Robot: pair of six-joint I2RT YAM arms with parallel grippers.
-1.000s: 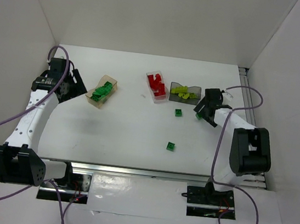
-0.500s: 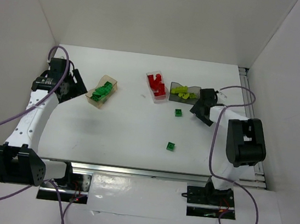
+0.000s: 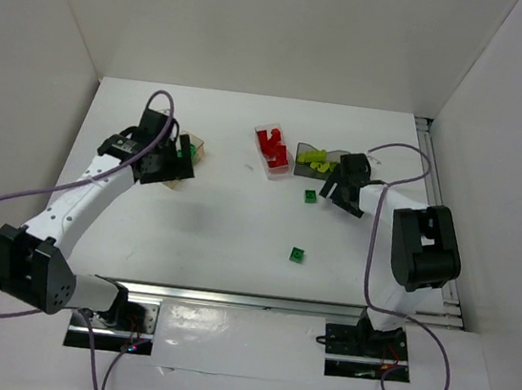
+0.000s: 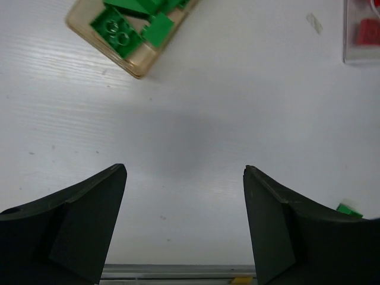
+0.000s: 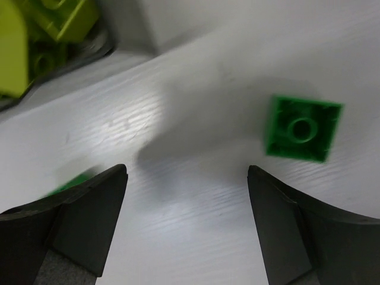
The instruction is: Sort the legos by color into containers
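The tan box (image 3: pixel 191 148) holds dark green legos (image 4: pixel 122 27) and is partly hidden under my left gripper (image 3: pixel 167 165), which is open and empty just in front of it (image 4: pixel 184 170). The clear box (image 3: pixel 273 149) holds red legos. The smoky grey box (image 3: pixel 324 157) holds lime legos (image 5: pixel 35 35). Three green legos lie loose on the table, one (image 3: pixel 310 196) near the grey box, one (image 3: pixel 297 254) nearer the front and one under my right gripper. My right gripper (image 3: pixel 340 190) is open and empty (image 5: pixel 187 170), low over the table, with that third green lego just beyond its right finger.
White walls enclose the table on three sides. A metal rail (image 3: pixel 257 300) runs along the near edge. The clear box's corner (image 4: pixel 361 35) shows at the top right of the left wrist view, and a green lego (image 4: pixel 349 209) peeks from behind the right finger.
My left arm has swung right from the far left, and its gripper now covers the tan box's near side. My right gripper has moved left, towards the nearer green lego.
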